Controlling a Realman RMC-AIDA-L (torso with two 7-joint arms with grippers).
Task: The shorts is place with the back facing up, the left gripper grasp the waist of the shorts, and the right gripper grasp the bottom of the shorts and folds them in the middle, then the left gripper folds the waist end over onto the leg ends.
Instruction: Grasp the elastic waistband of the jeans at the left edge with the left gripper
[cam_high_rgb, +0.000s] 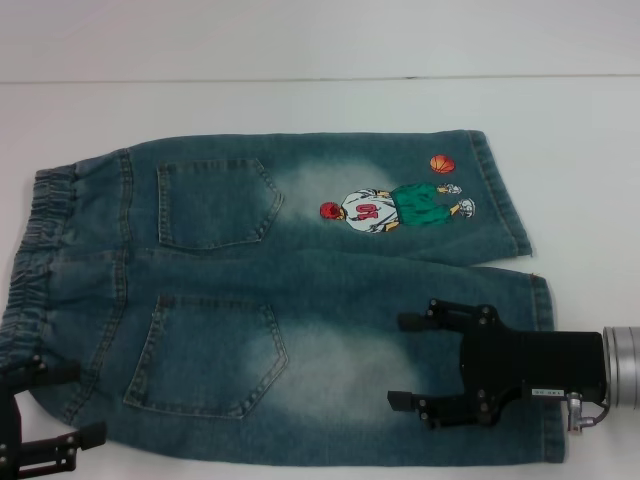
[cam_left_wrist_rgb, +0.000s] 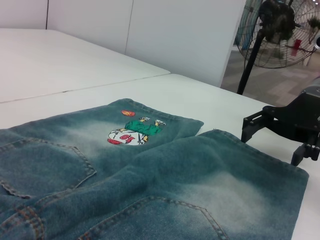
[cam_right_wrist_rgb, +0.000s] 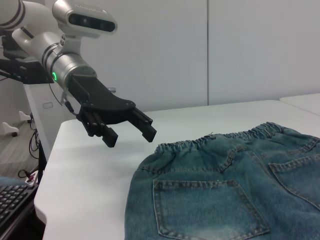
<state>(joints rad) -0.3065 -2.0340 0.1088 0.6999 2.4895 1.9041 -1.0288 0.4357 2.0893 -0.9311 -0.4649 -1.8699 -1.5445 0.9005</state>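
Observation:
The denim shorts (cam_high_rgb: 280, 300) lie flat on the white table with both back pockets up. The elastic waist (cam_high_rgb: 35, 250) is at the left and the leg ends (cam_high_rgb: 535, 300) are at the right. A basketball-player patch (cam_high_rgb: 395, 207) marks the far leg. My left gripper (cam_high_rgb: 88, 402) is open at the near corner of the waist, just off the cloth. My right gripper (cam_high_rgb: 398, 360) is open over the near leg, close to its hem, holding nothing. In the left wrist view the shorts (cam_left_wrist_rgb: 150, 175) fill the foreground, with the right gripper (cam_left_wrist_rgb: 270, 149) beyond the hem. The right wrist view shows the left gripper (cam_right_wrist_rgb: 130, 139) hovering beside the waistband (cam_right_wrist_rgb: 220, 142).
The white table (cam_high_rgb: 320, 110) extends beyond the shorts, with a seam line along the back. A standing fan (cam_left_wrist_rgb: 280, 30) is off the table behind the right arm. A keyboard (cam_right_wrist_rgb: 10, 200) sits below the table edge near the left arm.

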